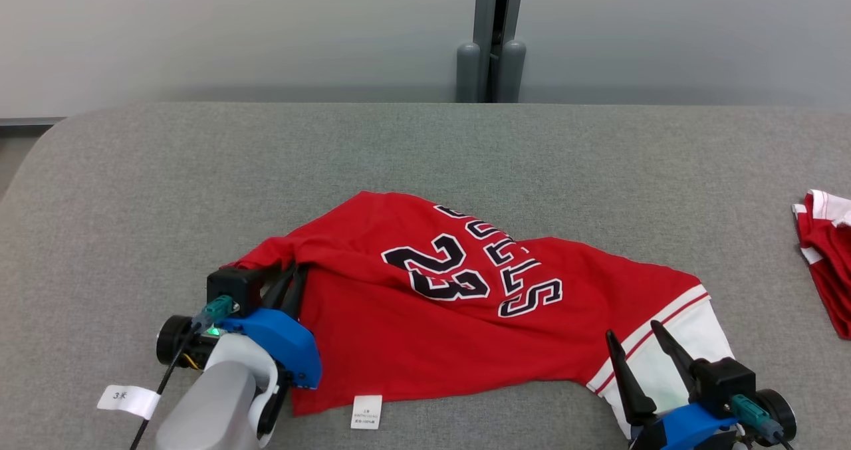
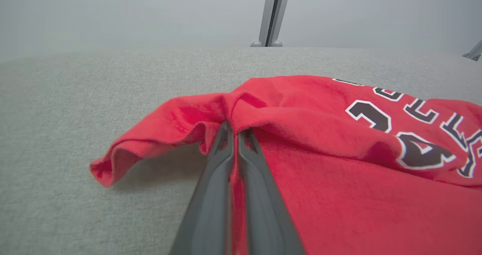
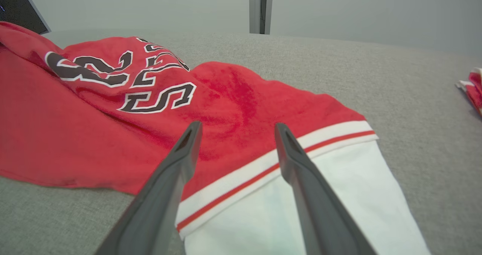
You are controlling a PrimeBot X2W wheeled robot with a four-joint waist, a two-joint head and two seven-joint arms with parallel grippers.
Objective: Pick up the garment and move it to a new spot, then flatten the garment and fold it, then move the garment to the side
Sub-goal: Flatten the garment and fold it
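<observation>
Grey table (image 1: 199,171): far half and left side open. The red jersey (image 1: 372,343) covers near centre. Second red garment (image 1: 828,270) sits at right edge, bare strip between them. Grey post (image 1: 492,38) beyond far edge.

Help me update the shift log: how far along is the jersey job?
Done: nothing; the jersey lies rumpled. In hand: left fingers shut on its red edge fold, right fingers open over its white end. Left: lift, move, flatten, fold, set aside.
</observation>
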